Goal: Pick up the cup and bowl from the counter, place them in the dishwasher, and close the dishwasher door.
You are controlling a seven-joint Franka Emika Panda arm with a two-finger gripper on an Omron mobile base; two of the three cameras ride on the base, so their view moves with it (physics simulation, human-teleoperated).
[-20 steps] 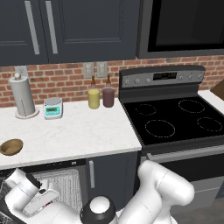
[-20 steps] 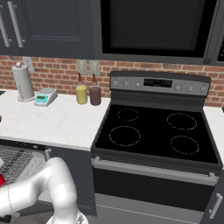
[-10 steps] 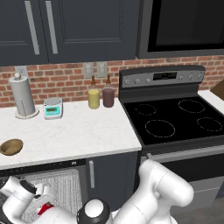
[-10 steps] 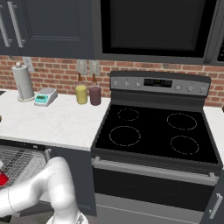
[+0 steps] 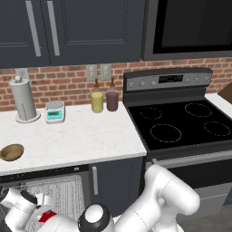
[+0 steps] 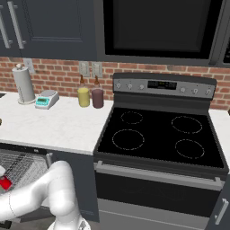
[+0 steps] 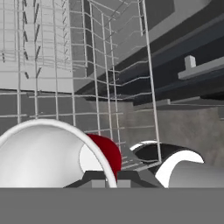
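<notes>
The gripper point(image 7: 105, 176) is clenched on the cup point(image 7: 48, 153), its two dark tips pinching the thin white rim with one finger inside the mouth and one against the red wall. The cup lies right at the gripper, mouth toward the hand camera, so the white inside looms large and a patch of red outer wall shows just beyond the rim. From the base views the cup appears as a red spot point(image 5: 46, 216) low beside the arm, over the open dishwasher point(image 5: 59, 192).

Just past the cup stand the white wire racks point(image 7: 87, 65) of the dishwasher, rising ahead of and above the gripper, with the dark inner wall behind them.

The cup looks light and thin-walled, likely stiff enough for a rim pinch but smooth, so it may swing or slip if the hand tilts sharply; a slow release onto the wires seems wise.

Well above and away from the gripper, the bowl point(image 5: 11, 152) sits on the countertop point(image 5: 86, 136). It appears rigid, shallow and light; its low rim is the likeliest hold, one finger inside and one outside, since its body looks too wide to span.
</notes>
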